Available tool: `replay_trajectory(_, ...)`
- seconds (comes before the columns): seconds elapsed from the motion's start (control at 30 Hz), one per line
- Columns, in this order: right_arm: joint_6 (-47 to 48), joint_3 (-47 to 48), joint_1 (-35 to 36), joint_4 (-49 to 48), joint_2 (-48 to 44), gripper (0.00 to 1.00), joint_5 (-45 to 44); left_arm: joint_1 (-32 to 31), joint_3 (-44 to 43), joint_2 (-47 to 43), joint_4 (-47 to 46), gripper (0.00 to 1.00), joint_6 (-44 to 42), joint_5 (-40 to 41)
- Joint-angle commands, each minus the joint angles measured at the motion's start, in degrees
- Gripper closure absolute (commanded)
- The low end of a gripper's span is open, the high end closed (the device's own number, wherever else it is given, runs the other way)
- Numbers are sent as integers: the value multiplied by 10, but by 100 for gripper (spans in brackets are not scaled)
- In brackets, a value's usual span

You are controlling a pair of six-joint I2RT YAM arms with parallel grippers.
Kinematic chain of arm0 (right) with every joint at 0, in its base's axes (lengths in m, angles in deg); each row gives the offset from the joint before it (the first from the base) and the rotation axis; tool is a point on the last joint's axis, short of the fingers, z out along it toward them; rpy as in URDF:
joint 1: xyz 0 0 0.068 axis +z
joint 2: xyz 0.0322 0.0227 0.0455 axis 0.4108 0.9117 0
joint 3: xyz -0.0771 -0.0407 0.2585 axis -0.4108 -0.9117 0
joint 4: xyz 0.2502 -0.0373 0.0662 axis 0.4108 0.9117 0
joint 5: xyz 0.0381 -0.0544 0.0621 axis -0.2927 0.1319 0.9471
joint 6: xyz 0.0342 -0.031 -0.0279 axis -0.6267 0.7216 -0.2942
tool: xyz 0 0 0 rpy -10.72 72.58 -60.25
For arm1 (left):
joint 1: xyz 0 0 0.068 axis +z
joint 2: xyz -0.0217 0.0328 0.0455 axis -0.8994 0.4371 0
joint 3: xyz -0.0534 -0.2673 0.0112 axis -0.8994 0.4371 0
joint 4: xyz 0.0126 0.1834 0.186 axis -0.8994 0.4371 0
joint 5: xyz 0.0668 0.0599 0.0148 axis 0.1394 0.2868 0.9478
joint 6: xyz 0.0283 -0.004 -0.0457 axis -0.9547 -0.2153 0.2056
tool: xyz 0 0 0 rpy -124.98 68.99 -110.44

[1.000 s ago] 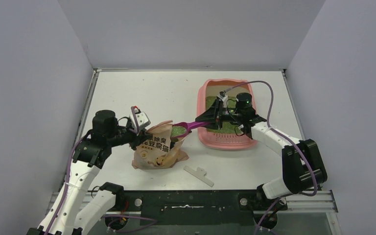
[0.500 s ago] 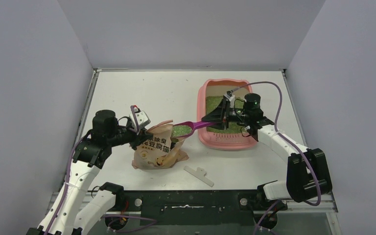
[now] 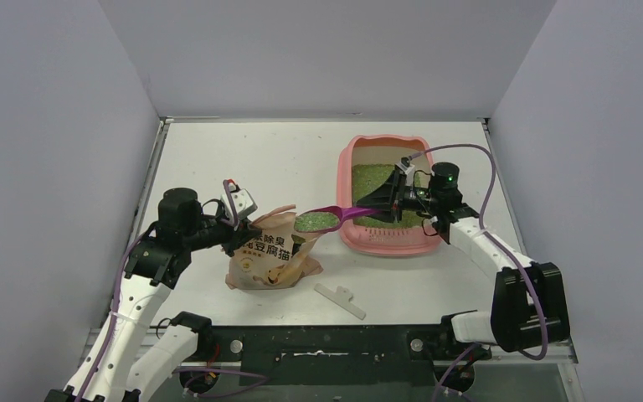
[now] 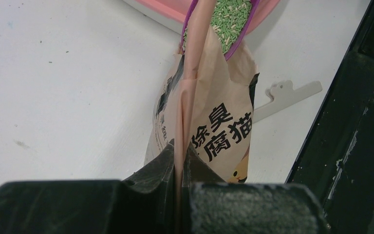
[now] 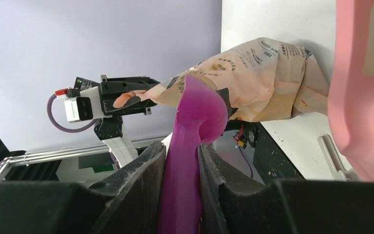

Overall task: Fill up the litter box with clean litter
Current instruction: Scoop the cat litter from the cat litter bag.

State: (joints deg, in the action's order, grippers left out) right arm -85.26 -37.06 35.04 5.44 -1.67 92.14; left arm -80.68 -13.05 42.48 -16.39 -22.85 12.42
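The pink litter box [image 3: 385,244] stands at the right of the table with a bed of green litter [image 3: 370,177] inside. My right gripper [image 3: 383,203] hovers over the box, shut on the handle of a magenta scoop [image 3: 318,221]. The scoop's bowl is heaped with green granules and hangs between the bag's mouth and the box's left rim. My left gripper [image 4: 180,156] is shut on the top edge of the tan litter bag [image 4: 219,122], holding it upright. In the right wrist view the scoop handle [image 5: 190,126] sits between the right gripper [image 5: 181,151] fingers, with the box wall [image 5: 360,73] at right.
A white plastic strip [image 3: 340,299] lies on the table in front of the bag, near the front edge. Grey walls close in the table on the left, back and right. The black mounting rail [image 3: 326,343] runs along the near side.
My right arm has drawn back to the right, carrying the loaded scoop out of the bag's mouth toward the litter box. The left arm and bag have held still.
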Motion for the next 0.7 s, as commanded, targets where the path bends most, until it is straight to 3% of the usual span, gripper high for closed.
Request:
replay_trajectory(0.0, 3, -5, -16, -14, -27, 100, 26, -8, -24, -13, -87, 100, 16, -34)
replay_trajectory(0.67, -20, -5, -120, -13, -71, 100, 61, -14, -24, -10, -91, 100, 17, -33)
